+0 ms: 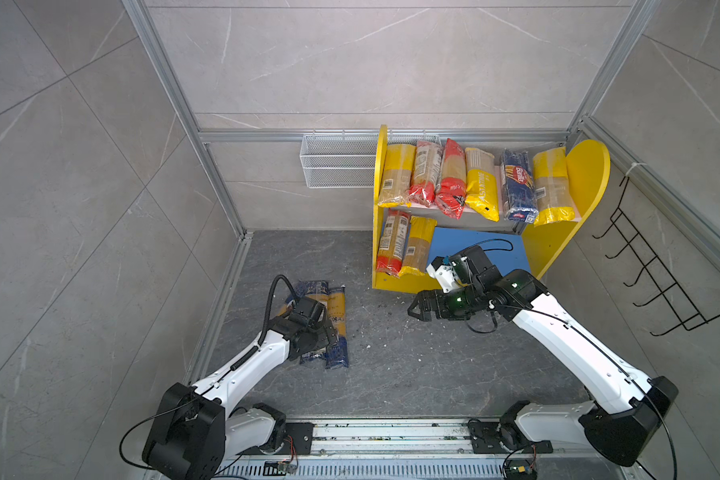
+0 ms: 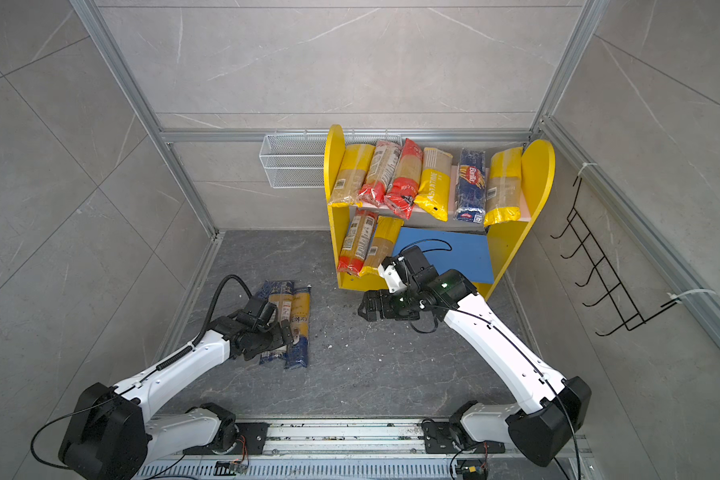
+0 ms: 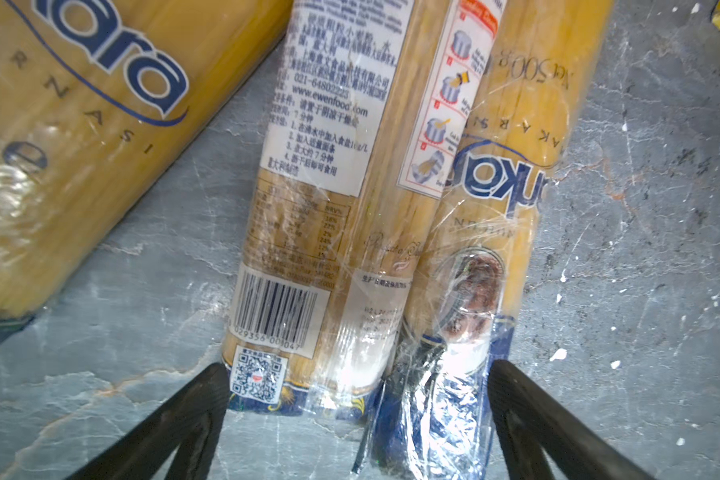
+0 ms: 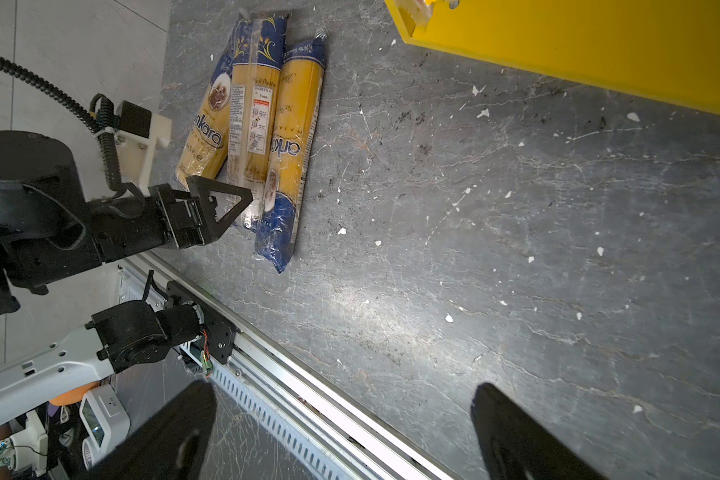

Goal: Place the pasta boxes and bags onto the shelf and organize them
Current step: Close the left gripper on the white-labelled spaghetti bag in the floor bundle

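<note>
Pasta packets (image 4: 252,124) left to stow number three. They lie flat and side by side on the grey stone-patterned floor (image 4: 516,249), well apart from the shelf (image 1: 587,174), where six packets lean on the pink upper board (image 1: 575,212) and two on the blue lower board (image 1: 474,249). The left gripper (image 3: 358,370) hangs over their near ends with jaws spread wide, straddling both the middle packet (image 3: 308,208) and the outer packet (image 3: 495,208); whether either finger touches the film cannot be told. The step in hand appears to be a pick-up. For a clean pick, centre the jaws on one packet only and take it nearer mid-length, since a long, narrow bundle will likely droop if held by its end. The wrapping is thin, glossy, crinkled film over stiff, brittle strands: close firmly, not hard. The right gripper (image 4: 344,395) hovers wide and empty above bare floor beside the shelf's base.
</note>
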Controlling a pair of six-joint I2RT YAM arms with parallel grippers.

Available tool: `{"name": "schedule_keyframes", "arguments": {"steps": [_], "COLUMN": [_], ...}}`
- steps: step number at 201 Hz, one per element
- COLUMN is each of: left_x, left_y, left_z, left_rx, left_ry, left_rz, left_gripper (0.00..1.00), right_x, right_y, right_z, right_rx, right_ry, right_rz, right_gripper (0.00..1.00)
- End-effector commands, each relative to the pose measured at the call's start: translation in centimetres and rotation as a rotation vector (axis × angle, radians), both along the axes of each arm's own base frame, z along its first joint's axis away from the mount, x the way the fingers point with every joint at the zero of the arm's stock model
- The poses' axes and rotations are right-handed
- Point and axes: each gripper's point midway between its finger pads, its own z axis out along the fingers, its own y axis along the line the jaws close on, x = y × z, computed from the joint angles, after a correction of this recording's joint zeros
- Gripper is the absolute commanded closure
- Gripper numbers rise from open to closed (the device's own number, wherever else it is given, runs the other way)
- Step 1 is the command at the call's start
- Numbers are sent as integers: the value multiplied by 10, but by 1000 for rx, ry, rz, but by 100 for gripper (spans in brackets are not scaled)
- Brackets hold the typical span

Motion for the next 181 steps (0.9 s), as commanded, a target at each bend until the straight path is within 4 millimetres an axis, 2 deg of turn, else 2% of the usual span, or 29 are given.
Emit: {"name": "schedule_keyframes", "arguments": {"steps": [1,46,74,99,145,181], "left_x": [8,10,1,-1,-21,-27], "left_y": [3,9,14,17,24,23], "left_z": [-2,-24,-43,-43,-67,-75], "left_rx": [44,83,83,79,85,60], "left_ry": [-18,-2,37,36,145,164], "left_rz": [-34,-42,-16,20,107,143], "left_gripper": [0,1,4,6,14,16], "right_x": [-5,-11,-16,-19,-21,-22], "right_y": [-2,-11,-18,-22,-24,-22], "right_z": [6,10,11,12,11,7], "right_rx": [21,6,-7,-9,-3,6], "right_ry": [-19,-31,-40,-43,-43,-24], "right_rz": [5,-11,-28,-39,-53,-49], "right_gripper": [0,0,0,0,0,0]}}
